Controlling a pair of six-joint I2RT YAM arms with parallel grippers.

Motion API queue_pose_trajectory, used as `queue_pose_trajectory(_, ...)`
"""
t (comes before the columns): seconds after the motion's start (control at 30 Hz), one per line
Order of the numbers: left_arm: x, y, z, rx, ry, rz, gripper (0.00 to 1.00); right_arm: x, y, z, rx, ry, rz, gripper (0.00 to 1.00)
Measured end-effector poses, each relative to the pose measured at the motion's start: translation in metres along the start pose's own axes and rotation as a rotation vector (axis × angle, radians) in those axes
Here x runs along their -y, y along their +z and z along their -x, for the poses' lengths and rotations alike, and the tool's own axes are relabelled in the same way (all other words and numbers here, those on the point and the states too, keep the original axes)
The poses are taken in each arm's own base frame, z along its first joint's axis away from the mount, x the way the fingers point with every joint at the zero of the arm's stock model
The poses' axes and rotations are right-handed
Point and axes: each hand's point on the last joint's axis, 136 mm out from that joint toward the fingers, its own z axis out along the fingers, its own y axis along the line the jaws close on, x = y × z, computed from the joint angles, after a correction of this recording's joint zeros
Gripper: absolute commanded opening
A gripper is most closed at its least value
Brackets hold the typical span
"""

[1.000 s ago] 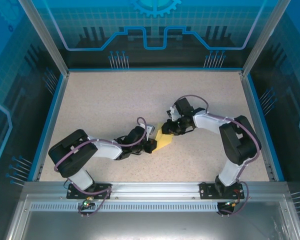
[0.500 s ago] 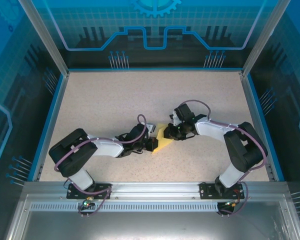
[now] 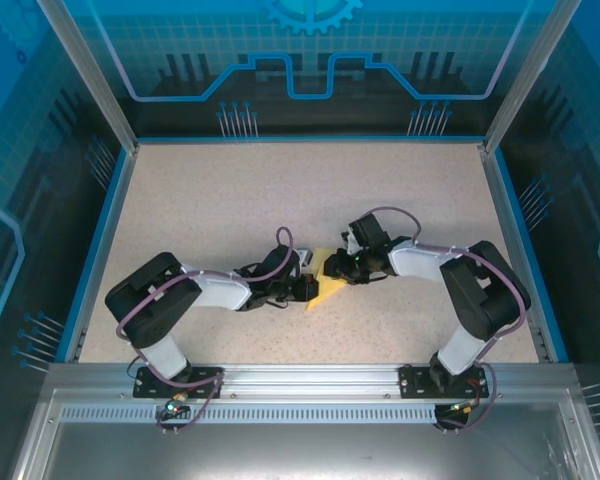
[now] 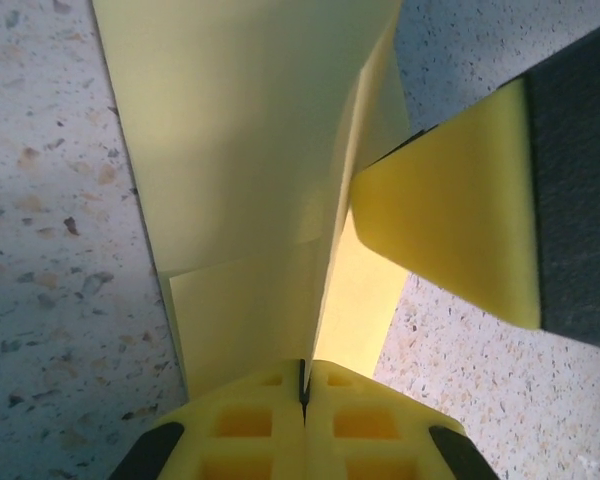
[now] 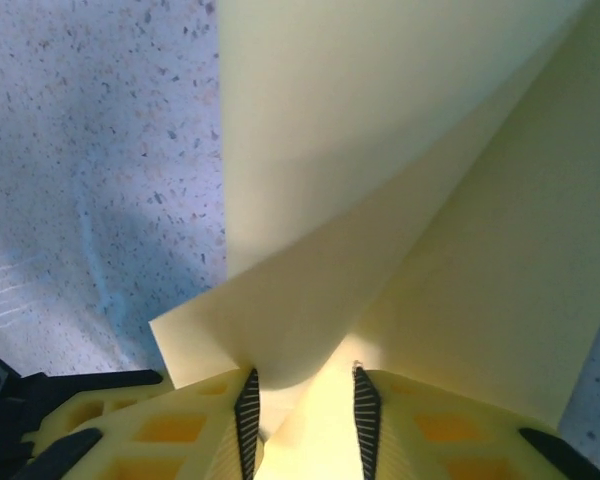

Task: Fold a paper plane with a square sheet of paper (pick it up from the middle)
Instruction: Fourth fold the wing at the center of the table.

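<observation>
The square sheet of paper [image 3: 325, 284], yellow and already creased into folded layers, stands off the table [image 3: 280, 190] a little nearer than its middle, between the two grippers. In the left wrist view the sheet [image 4: 240, 150] rises as a broad flap with a sharp crease running down into the left gripper [image 4: 302, 385], whose yellow pads are pressed together on that crease. A pad of the other arm [image 4: 450, 220] touches the sheet from the right side there. In the right wrist view the paper [image 5: 380, 150] curls into a soft fold that drops between the pads of the right gripper [image 5: 305, 390]; those pads stand part-way apart on either side of the fold, and whether they press on it I cannot tell.

From above, the left gripper [image 3: 305, 288] and right gripper [image 3: 338, 268] sit almost nose to nose. A second ago the right wrist was further back and higher in that view; it has since swung down and in towards the left one, the left arm has stretched a little further forward, and less yellow shows between them.

Speckled tabletop lies bare to the far side and to both sides of the pair, out to the blue rim [image 3: 300, 139]. The metal rail [image 3: 300, 375] carrying the arm bases is at the near edge of the table. The back panel [image 3: 310, 60] carries a printed blue gear and line pattern
</observation>
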Motion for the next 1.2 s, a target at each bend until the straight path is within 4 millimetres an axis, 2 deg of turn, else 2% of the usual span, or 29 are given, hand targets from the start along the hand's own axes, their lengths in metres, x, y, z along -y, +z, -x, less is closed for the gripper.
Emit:
queue_pose_trajectory(0.13, -0.001, 0.0, -0.001, -0.01, -0.023, -0.005, 0.05, 0.005, 0.005, -0.002, -0.016, 0.007, -0.011, 0.4)
queue_pose_trajectory(0.37, -0.004, 0.004, -0.003, -0.035, -0.056, -0.013, 0.1, 0.003, 0.006, -0.001, -0.023, 0.005, -0.007, 0.45)
queue_pose_trajectory(0.57, -0.001, 0.003, 0.0, -0.034, -0.067, -0.026, 0.23, 0.004, 0.007, -0.001, -0.037, 0.007, -0.026, 0.46)
queue_pose_trajectory(0.7, 0.003, -0.008, 0.006, -0.016, -0.07, -0.027, 0.26, 0.005, 0.007, 0.0, -0.051, 0.014, -0.049, 0.47)
queue_pose_trajectory(0.93, 0.013, -0.032, 0.018, 0.048, -0.05, -0.045, 0.27, 0.004, 0.009, 0.001, -0.076, 0.017, -0.086, 0.51)
queue_pose_trajectory(1.2, 0.006, -0.033, 0.007, 0.048, -0.051, -0.058, 0.22, 0.003, 0.011, 0.001, -0.1, 0.03, -0.129, 0.55)
